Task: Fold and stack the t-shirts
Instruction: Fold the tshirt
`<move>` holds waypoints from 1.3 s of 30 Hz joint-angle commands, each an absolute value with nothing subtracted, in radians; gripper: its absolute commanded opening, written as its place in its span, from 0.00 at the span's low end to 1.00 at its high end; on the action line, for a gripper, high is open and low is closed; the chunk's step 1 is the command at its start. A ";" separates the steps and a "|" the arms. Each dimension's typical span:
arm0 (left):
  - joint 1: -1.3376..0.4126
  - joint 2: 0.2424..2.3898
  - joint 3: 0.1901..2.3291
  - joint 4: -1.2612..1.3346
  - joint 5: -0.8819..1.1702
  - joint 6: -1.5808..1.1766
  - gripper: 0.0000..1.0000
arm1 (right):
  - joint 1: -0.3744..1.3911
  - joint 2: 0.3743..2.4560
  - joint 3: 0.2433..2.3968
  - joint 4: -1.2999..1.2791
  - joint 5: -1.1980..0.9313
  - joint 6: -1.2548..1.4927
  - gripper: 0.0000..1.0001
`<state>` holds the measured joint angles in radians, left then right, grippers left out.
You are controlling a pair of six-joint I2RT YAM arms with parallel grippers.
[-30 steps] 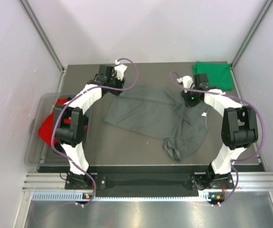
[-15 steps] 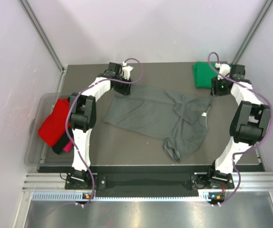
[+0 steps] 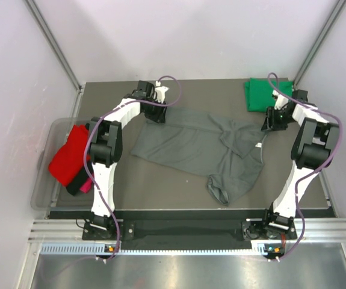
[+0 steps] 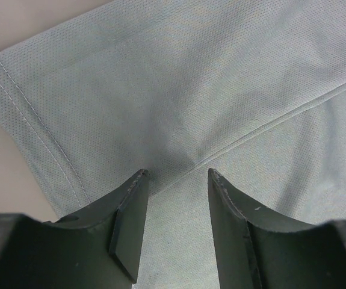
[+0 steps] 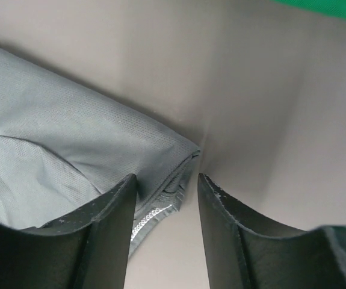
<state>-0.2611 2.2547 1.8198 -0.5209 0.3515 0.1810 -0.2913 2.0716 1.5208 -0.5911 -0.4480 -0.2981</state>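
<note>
The dark grey t-shirt [image 3: 191, 144] lies rumpled across the table's middle, one sleeve bunched near the front. My left gripper [image 3: 158, 116] is open just above its far left part, jaws either side of a seam [image 4: 179, 171]. My right gripper [image 3: 269, 125] is open at the shirt's far right edge; the folded collar edge [image 5: 173, 180] lies between the jaws. A folded bright green t-shirt [image 3: 264, 94] sits at the far right corner and shows in the right wrist view [image 5: 329, 9]. Red [image 3: 67, 155], black and magenta-pink shirts lie in the tub.
A clear plastic tub [image 3: 43, 180] hangs off the table's left edge. Grey walls and metal posts enclose the table on the left, back and right. Purple cables loop over both wrists.
My right arm swung from the shirt's middle out to the far right, then came back down to the shirt's right edge. My left gripper shifted slightly right along the far edge.
</note>
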 commanded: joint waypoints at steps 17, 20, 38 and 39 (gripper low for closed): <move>-0.238 2.289 1.870 -0.526 0.328 0.189 0.48 | -0.313 2.161 1.586 -0.543 -0.428 -0.236 0.15; -0.235 2.328 1.926 -0.549 0.321 0.195 0.48 | -0.318 2.184 1.617 -0.546 -0.431 -0.222 0.15; -0.241 2.335 2.054 -0.517 0.218 0.224 0.47 | -0.318 2.145 1.654 -0.511 -0.453 -0.202 0.32; -0.242 2.288 2.048 -0.485 0.186 0.222 0.47 | -0.318 2.125 1.648 -0.508 -0.451 -0.204 0.35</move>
<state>-0.2382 2.4081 2.0418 -0.5438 0.2516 0.2108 -0.3035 2.1960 1.6711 -0.5434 -0.4801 -0.1898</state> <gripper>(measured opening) 0.468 0.332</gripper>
